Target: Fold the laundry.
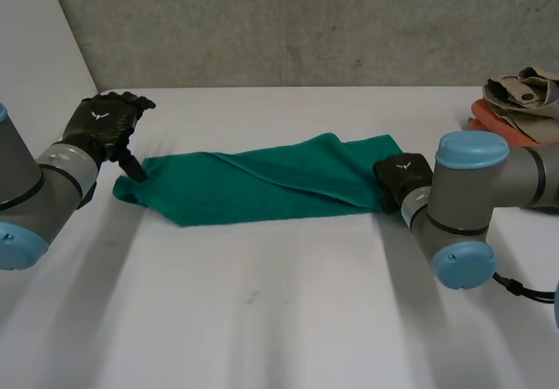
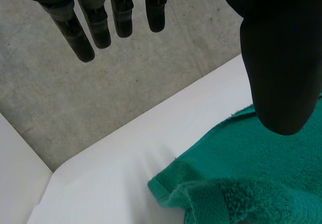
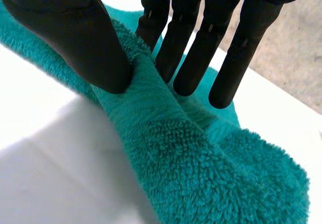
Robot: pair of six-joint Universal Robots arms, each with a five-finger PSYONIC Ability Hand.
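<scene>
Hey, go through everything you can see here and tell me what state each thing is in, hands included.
green towel: lying on the table, loosely folded along its length, rumpled.
left hand: open, fingers straight, at the towel's left corner.
right hand: shut on the towel, thumb and fingers pinching a ridge at its right end.
pile of clothes: crumpled heap at the table's far right.
</scene>
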